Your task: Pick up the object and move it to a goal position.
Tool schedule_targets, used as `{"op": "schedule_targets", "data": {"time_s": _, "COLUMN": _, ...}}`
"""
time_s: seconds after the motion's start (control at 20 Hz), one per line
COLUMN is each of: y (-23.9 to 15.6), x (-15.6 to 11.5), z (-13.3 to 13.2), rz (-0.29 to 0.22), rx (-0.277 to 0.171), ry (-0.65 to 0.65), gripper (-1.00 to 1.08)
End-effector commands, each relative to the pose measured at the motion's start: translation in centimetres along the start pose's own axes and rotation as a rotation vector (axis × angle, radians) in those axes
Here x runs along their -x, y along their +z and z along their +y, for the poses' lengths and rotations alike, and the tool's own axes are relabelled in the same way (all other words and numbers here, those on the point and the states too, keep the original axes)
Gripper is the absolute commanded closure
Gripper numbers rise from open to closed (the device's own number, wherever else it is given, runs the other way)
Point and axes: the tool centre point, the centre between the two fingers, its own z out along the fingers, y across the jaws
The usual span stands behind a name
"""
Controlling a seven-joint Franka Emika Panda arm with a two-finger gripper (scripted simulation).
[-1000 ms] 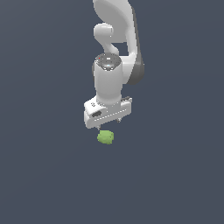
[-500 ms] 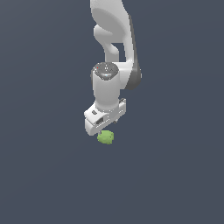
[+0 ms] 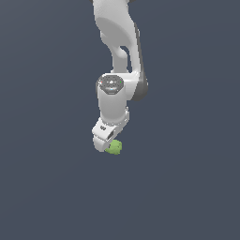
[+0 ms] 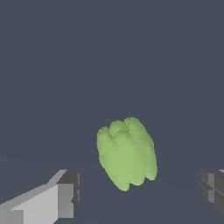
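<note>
On a plain dark blue-grey bench (image 3: 51, 187), the white arm (image 3: 117, 56) hangs its pincer (image 3: 106, 140) directly over the bright-green lumpy object (image 3: 114, 147), which sits at about four o'clock from it, between fingers (image 4: 65, 194) spread wide apart and touching neither.

The object (image 4: 127, 152) lies between the pincer's (image 4: 140, 197) spread fingers (image 4: 65, 192).

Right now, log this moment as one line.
phase: approach | gripper: open, above blob, fingers either side | blob: green, on floor, not gripped | goal: not visible
</note>
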Motion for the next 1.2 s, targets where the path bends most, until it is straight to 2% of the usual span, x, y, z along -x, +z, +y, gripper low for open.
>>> {"op": "schedule_targets", "data": {"time_s": 0.0, "y": 0.6, "x": 0.1, "z": 0.0, "rz": -0.001, "rx": -0.005, "ry": -0.069, "gripper": -0.92}}
{"op": "schedule_targets", "data": {"time_s": 0.6, "y": 2.7, "x": 0.6, "z": 0.1, "rz": 0.000, "rx": -0.024, "ry": -0.312, "gripper": -0.92}}
{"op": "schedule_targets", "data": {"time_s": 1.15, "y": 3.1, "x": 0.7, "z": 0.1, "rz": 0.002, "rx": -0.028, "ry": -0.363, "gripper": -0.92}}
